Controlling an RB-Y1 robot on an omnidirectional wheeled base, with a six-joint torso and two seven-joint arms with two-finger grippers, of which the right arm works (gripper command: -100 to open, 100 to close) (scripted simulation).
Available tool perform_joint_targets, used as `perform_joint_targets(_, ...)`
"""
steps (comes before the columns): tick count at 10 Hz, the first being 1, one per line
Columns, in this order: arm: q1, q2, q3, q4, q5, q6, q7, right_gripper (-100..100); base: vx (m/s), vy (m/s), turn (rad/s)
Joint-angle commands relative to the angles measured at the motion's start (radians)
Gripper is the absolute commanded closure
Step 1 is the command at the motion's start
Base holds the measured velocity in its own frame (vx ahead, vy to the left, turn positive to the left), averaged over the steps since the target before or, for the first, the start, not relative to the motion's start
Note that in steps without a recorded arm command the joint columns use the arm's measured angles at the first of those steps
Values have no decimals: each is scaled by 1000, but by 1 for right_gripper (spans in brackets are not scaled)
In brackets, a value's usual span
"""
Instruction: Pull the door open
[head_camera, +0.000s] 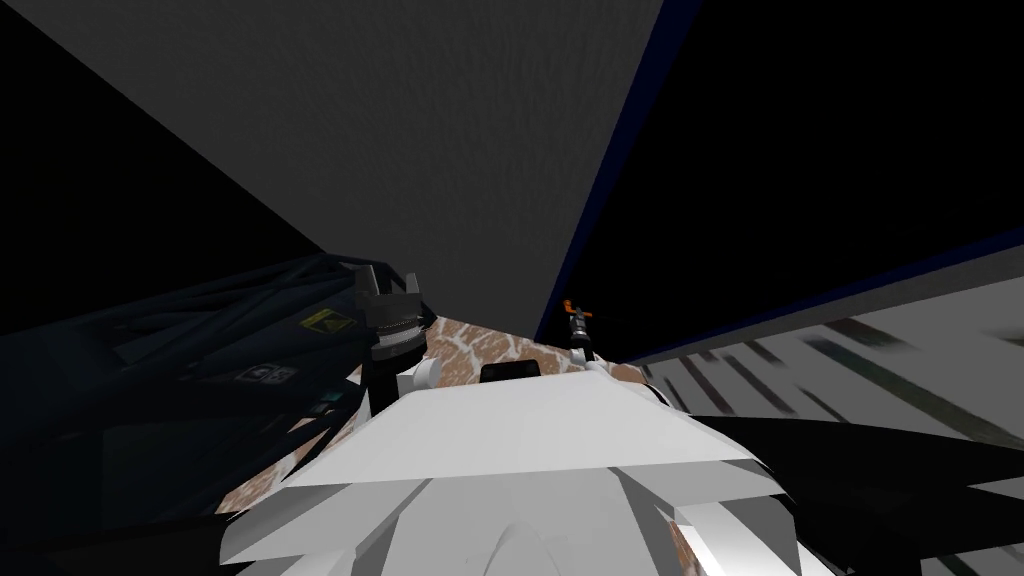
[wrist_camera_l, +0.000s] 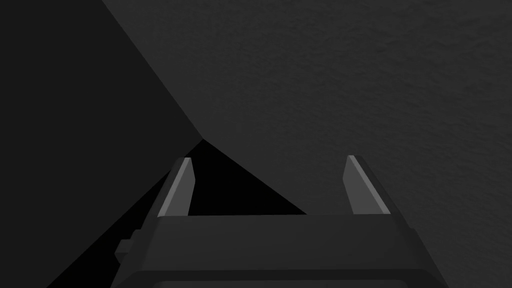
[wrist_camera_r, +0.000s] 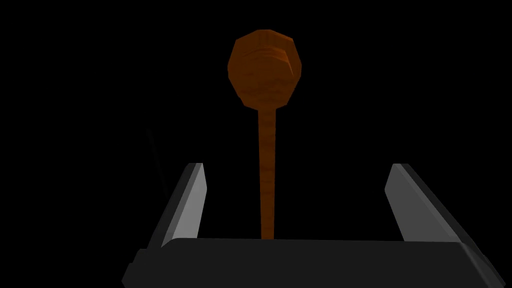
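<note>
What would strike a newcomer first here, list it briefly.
An orange-brown knobbed handle stands out against a black area, its stem running between the open fingers of the right tool, touching neither. The left tool, also open, faces a flat dark grey surface.

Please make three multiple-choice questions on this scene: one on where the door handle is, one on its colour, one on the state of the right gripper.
1. Where is the thin-stemmed, round-headed door handle?
A. between the right gripper's fingers
B. on the floor
C. above the left arm
2. Its colour?
A. blue
B. white
C. orange-brown
3. The right gripper is:
A. shut on the stem
B. open
C. bent
Answers: 1A, the stem rises between both fingers; 2C, head and stem are orange-brown; 3B, gaps show either side of the stem.
</note>
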Motion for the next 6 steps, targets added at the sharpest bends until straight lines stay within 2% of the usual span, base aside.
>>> perform_joint_targets(1,-27,-9,-2,50,-1,-25,-7,-100,131,-25,25)
perform_joint_targets(2,-27,-9,-2,61,-1,-25,-7,-100,44,5,-14)
perform_joint_targets(3,-21,-8,-2,44,-1,-16,-6,-100,15,3,-4)
perform_joint_targets(4,-21,-8,-2,44,-1,-16,-6,100,6,-2,4)
perform_joint_targets(6,-21,-8,-2,44,-1,-16,-6,100,-5,-1,4)
